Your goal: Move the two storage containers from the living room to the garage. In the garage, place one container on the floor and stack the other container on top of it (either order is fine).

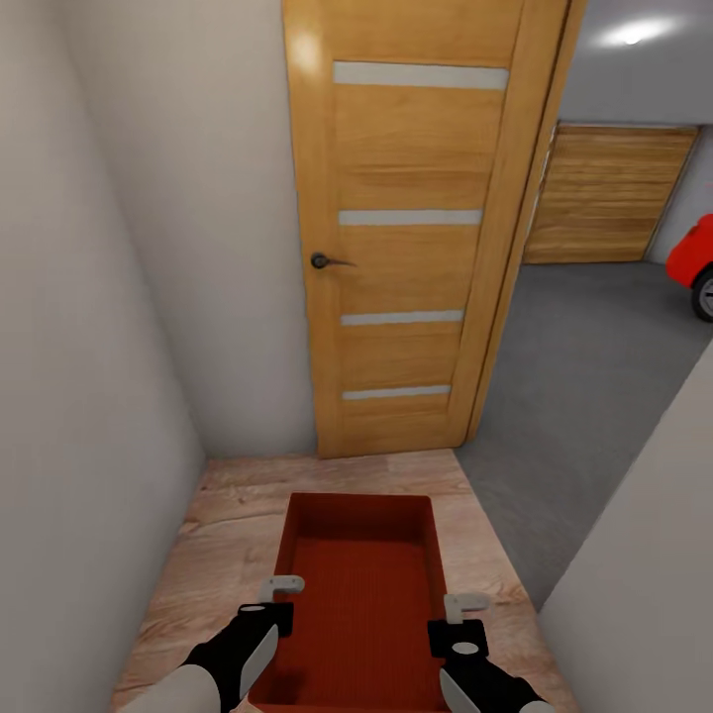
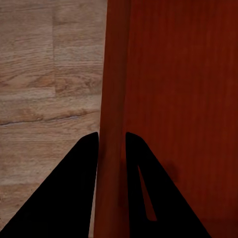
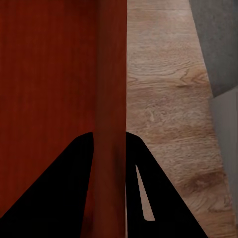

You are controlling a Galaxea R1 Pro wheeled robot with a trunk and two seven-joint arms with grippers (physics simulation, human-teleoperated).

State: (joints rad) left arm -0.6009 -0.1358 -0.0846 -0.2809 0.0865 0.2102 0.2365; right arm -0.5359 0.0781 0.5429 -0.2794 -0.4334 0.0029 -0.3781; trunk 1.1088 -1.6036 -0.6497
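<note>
Black wrists, seemingly pale grey jaws.

white walls (image 1: 119, 297), plank floor (image 1: 228, 515), open orange-wood door (image 1: 416, 228).

- Light wood plank floor (image 1: 228, 525) in a narrow white-walled passage.
- Dark lever handle (image 1: 327, 261) on the open door.
- Wooden slatted panel (image 1: 609, 193) on the far wall.
- Red vehicle (image 1: 693, 259), partly visible.
- Ceiling light (image 1: 634, 33).
</note>
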